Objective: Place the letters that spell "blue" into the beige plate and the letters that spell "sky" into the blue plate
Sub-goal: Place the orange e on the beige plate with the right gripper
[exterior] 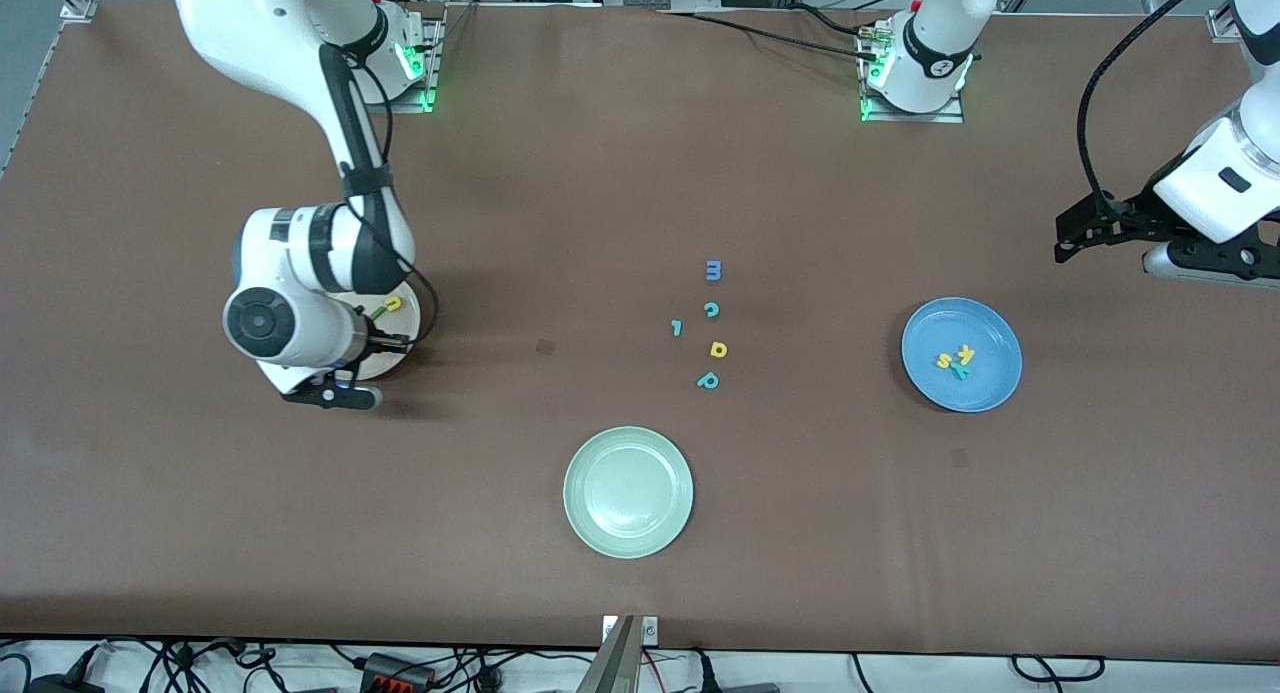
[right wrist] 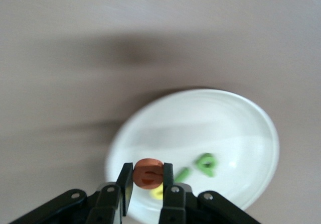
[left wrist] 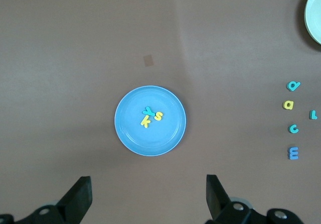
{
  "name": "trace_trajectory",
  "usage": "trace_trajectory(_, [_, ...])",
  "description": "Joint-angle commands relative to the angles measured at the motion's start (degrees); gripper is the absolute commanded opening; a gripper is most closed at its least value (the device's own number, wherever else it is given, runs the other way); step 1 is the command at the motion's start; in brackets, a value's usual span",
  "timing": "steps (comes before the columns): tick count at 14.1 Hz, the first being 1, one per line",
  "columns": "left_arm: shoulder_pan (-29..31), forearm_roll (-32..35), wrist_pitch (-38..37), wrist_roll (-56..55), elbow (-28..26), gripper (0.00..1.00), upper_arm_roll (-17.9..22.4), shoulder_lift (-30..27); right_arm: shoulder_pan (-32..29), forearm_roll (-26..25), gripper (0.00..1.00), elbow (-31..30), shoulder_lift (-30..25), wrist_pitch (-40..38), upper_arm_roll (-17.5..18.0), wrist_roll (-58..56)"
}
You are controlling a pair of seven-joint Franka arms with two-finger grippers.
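Risk sits first with the right claw (right wrist: 146,180), pinched on the orange e (right wrist: 147,173) over the beige plate (exterior: 408,325): released off-centre, the light foam could bounce over the rim onto the counter (exterior: 640,173). Green b (right wrist: 206,164), l and yellow u already lie there. Midway, spare letters wait. Blue plate (left wrist: 150,120) holds s, k, y under the wide-open, empty left claw (left wrist: 149,199). No brand or label is readable.
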Motion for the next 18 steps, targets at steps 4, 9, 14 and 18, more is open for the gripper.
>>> trace_trajectory(4, [-0.17, -0.12, -0.74, -0.39, 1.80, 1.00, -0.05, 0.79, -4.65, 0.32, 0.09, -7.19, 0.05, 4.54, -0.39, -8.57])
trace_trajectory(9, [-0.17, -0.12, -0.74, -0.39, 1.80, 1.00, -0.05, 0.79, -3.87, 0.76, 1.00, -6.15, -1.52, 3.06, -0.65, -7.53])
trace_trajectory(14, [-0.17, -0.12, -0.74, -0.39, 1.80, 1.00, -0.05, 0.79, -5.44, 0.94, 1.00, 6.29, -6.27, -11.23, -1.53, -8.05])
trace_trajectory(18, [-0.09, -0.12, -0.82, -0.39, 1.80, 1.00, -0.05, 0.79, -7.29, 0.94, 1.00, 19.23, -6.36, -25.14, -2.15, -8.23])
